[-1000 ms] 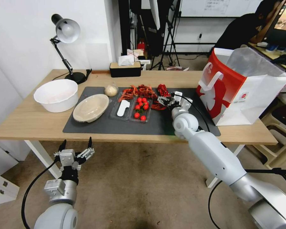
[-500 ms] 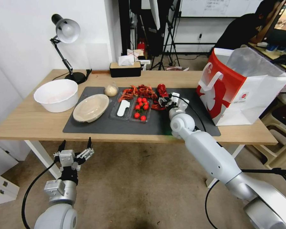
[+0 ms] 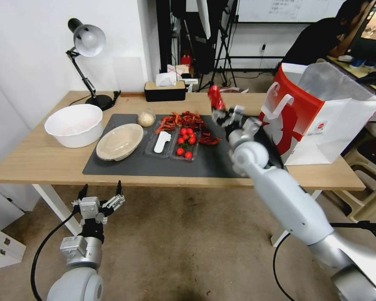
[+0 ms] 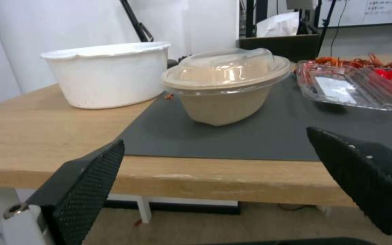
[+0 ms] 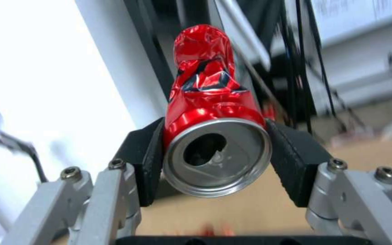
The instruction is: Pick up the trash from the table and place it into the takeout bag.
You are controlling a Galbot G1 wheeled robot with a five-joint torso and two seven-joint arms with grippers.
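Red crushed can clamped between right gripper pads, raised above desk; left gripper spread wide, empty.

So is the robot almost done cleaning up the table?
Not nearly. Only some clear plastic visibly sits in the takeout bag so far. The right gripper holds the crushed red can up off the table, beside the bag. The beige shallow bowl and small clear bag still wait. The left gripper hangs open just off the table edge.
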